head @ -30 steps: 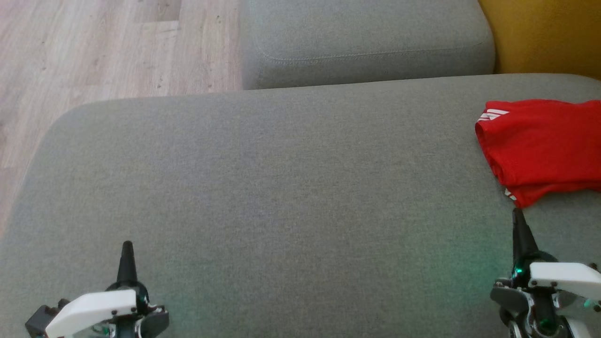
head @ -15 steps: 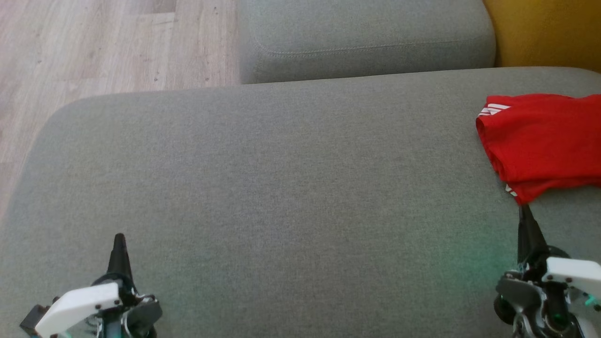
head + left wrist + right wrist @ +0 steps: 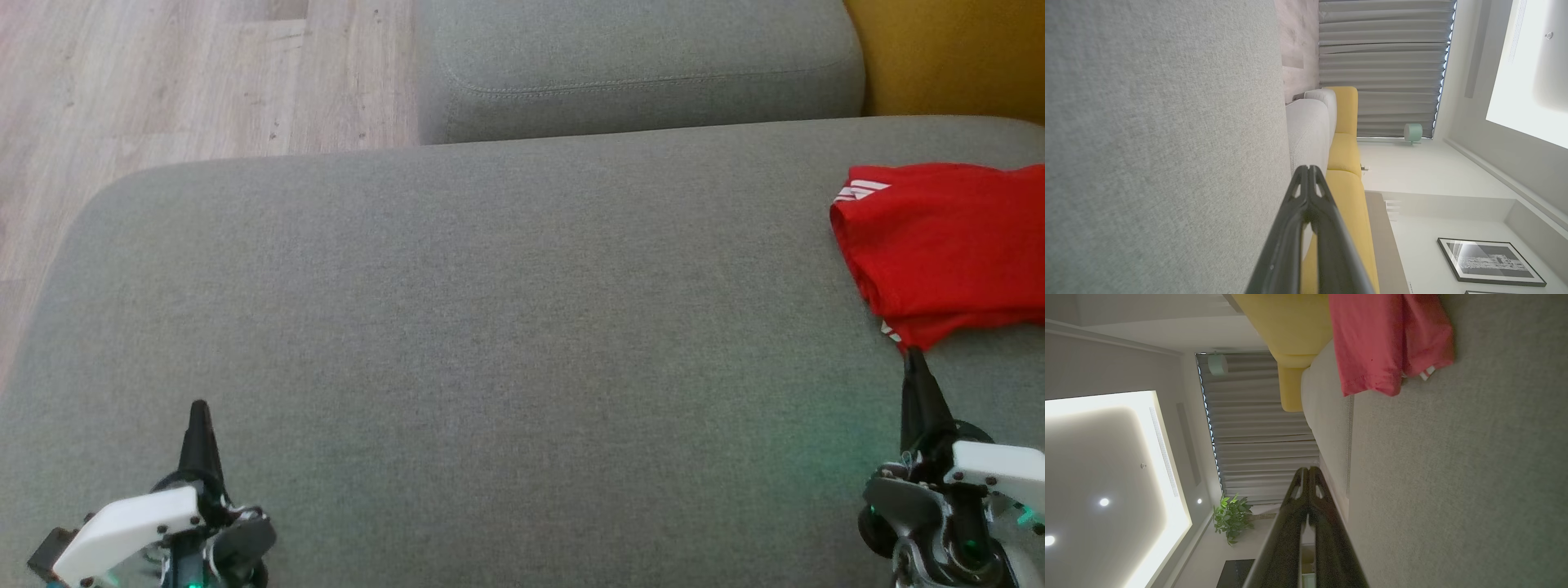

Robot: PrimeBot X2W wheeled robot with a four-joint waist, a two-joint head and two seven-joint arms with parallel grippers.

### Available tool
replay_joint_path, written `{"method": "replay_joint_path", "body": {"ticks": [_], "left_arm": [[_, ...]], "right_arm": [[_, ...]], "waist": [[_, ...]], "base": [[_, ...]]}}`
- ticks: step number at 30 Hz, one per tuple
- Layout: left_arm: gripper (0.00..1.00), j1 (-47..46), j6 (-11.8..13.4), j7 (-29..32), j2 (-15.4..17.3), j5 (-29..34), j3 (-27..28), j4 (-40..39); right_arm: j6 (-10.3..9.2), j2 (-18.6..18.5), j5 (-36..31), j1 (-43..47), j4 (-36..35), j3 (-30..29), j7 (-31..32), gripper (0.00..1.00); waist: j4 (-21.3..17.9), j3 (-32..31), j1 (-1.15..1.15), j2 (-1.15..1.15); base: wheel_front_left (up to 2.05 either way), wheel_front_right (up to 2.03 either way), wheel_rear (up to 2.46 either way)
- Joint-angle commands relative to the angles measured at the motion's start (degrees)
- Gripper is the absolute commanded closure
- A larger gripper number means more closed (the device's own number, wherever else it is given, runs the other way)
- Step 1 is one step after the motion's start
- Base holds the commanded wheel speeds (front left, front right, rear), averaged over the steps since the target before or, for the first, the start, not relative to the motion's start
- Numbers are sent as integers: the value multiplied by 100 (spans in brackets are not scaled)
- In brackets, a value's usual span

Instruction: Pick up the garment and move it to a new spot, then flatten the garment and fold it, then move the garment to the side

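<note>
The garment [image 3: 947, 249] is a red folded piece with white stripes, lying at the right edge of the grey cushion [image 3: 490, 327] and cut off by the frame. In the right wrist view the garment [image 3: 1384, 339] lies ahead at the top. My right gripper [image 3: 913, 359] is shut, empty, its tip just below the garment's near corner; whether it touches I cannot tell. Its fingers meet at a point [image 3: 1308, 471]. At the lower left my left gripper [image 3: 198, 411] is shut and empty above bare cushion, its fingers closed together [image 3: 1308, 169].
A second grey cushion [image 3: 637, 65] lies behind the large one. Yellow upholstery [image 3: 947, 57] stands at the back right. Wooden floor [image 3: 163, 82] lies beyond the cushion's left edge. The cushion's middle and left are bare fabric.
The camera has shifted slightly, so the whole scene sits a little higher. The right gripper's tip now stands closer to the garment's near corner. Both grippers stay shut.
</note>
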Motion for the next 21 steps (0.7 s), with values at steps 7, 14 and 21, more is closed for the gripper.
{"method": "replay_joint_path", "body": {"ticks": [7,14,21], "left_arm": [[100,-276,-38,44,51,11,191,-169],[100,-276,-38,53,43,20,202,-169],[100,-277,-38,62,35,30,214,-168]], "right_arm": [[41,-83,17,-288,-214,77,57,100],[41,-77,9,-289,-213,68,65,100],[41,-70,1,-290,-213,58,72,100]], "waist": [[0,-1,0,0],[0,-1,0,0],[0,-1,0,0]], "base": [[0,0,0],[0,0,0],[0,0,0]]}}
